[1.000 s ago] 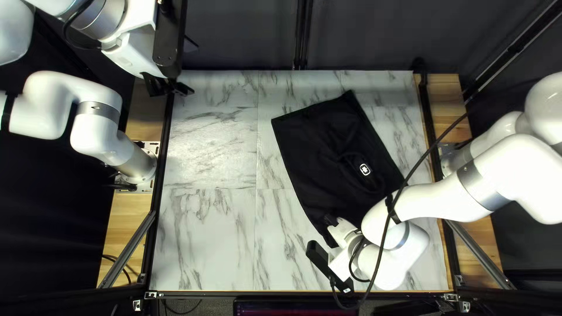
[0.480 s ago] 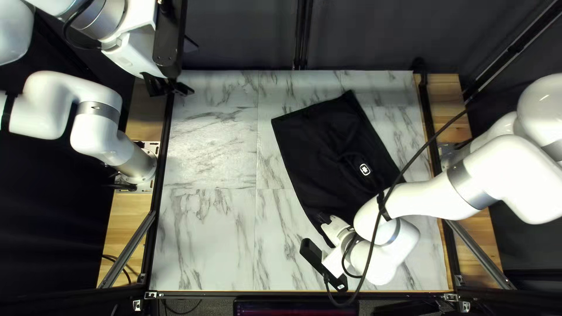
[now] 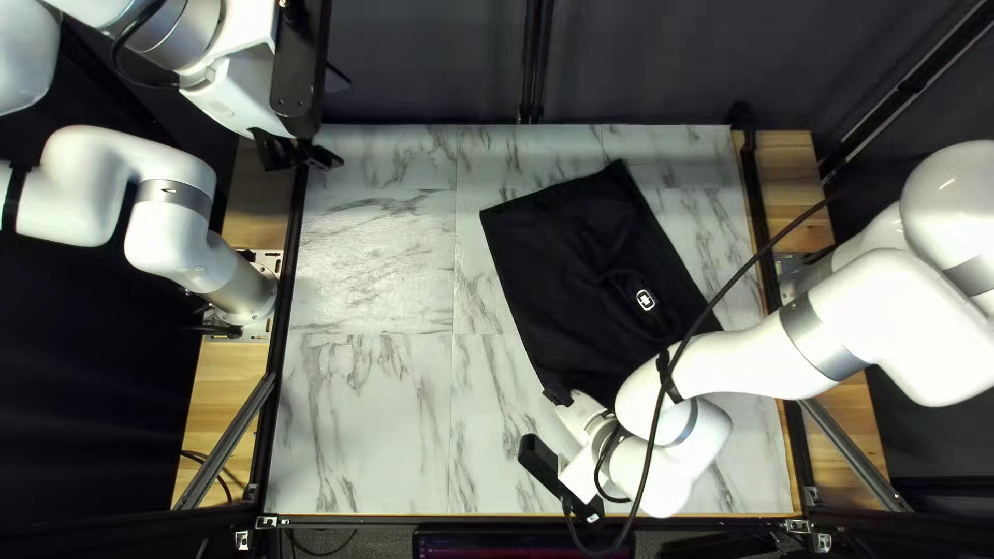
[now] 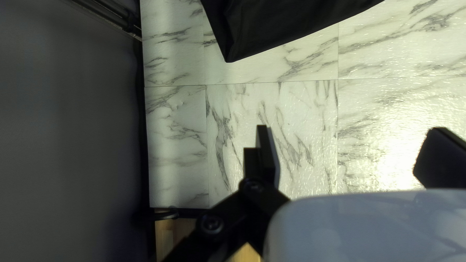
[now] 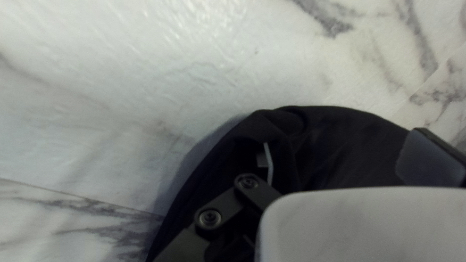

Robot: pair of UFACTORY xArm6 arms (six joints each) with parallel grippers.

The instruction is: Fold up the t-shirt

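Note:
The black t-shirt (image 3: 590, 269) lies folded into a long panel, a small white logo near its right edge. At its near end is my right gripper (image 3: 559, 398), partly over the cloth. In the right wrist view the right gripper (image 5: 347, 160) is open, its fingers wide apart, with the shirt's rounded, wrinkled edge (image 5: 335, 140) between and under them; cloth partly hides one finger. My left gripper (image 3: 300, 157) hangs at the table's far left corner, away from the shirt. In the left wrist view the left gripper (image 4: 352, 153) stands open over bare marble, the shirt's corner (image 4: 242, 43) ahead.
The marble-patterned table (image 3: 362, 414) shows bare left of the shirt. A black cable (image 3: 748, 277) loops over the right arm. Black rails and wooden strips run along both sides, and a dark curtain (image 3: 414, 62) hangs behind the far edge.
My right gripper has moved left and slightly down in the top left view, along the shirt's near end. The left arm is still.

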